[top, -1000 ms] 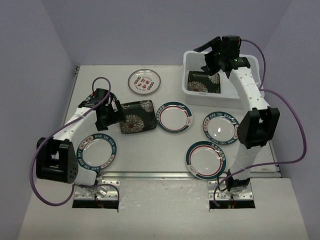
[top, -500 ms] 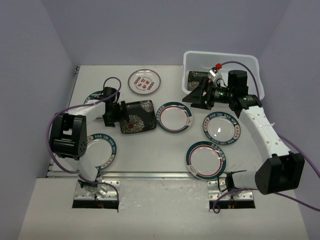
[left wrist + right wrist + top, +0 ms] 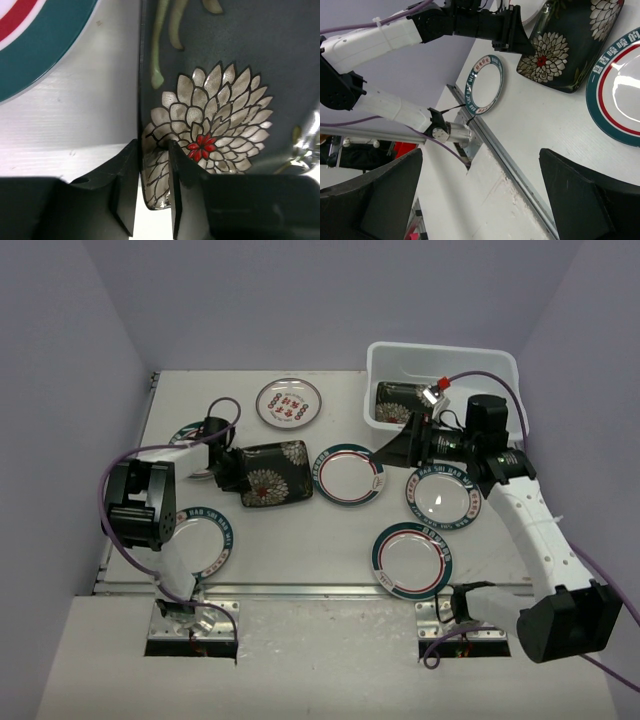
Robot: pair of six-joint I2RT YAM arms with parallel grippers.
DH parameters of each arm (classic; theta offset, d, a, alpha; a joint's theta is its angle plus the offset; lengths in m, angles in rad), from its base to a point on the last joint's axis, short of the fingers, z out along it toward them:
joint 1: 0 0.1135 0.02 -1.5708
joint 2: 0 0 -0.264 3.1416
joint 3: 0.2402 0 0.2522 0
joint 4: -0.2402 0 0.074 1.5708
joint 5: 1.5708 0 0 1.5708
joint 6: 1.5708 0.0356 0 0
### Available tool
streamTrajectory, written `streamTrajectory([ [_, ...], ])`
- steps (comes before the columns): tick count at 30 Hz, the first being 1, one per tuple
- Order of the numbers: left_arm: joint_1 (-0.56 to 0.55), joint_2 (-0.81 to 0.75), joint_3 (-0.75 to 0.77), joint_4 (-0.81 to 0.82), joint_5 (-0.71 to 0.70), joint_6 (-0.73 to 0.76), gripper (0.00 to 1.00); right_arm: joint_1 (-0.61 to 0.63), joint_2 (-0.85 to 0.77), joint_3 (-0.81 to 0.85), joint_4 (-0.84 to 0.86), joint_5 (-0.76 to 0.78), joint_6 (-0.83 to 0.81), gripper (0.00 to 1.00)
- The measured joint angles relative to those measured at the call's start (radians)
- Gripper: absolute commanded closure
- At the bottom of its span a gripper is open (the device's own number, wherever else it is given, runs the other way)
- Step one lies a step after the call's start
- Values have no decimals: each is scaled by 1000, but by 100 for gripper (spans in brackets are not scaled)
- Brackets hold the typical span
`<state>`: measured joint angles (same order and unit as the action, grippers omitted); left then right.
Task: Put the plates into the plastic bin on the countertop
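Left of centre, the left gripper (image 3: pixel 152 150) pinches a square black floral plate (image 3: pixel 225 90), best lifted level; right gripper (image 3: pixel 388 450) gapes.

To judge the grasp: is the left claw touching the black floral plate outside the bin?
Touching. Left wrist view: the left claw pinches the black floral plate at its rim.
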<state>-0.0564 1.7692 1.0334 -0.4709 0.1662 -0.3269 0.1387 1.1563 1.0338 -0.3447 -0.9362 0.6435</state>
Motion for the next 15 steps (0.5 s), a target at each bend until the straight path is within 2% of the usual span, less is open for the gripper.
streamTrajectory([
  [4, 7, 2, -8, 27, 28, -1, 100, 0, -5, -11, -22, 7, -22, 1],
  [10, 12, -21, -41, 57, 28, -22, 100, -1, -24, -9, -52, 20, -55, 1],
  [15, 11, -113, -98, 36, -2, -53, 100, -1, -31, -9, -58, 41, -68, 1],
])
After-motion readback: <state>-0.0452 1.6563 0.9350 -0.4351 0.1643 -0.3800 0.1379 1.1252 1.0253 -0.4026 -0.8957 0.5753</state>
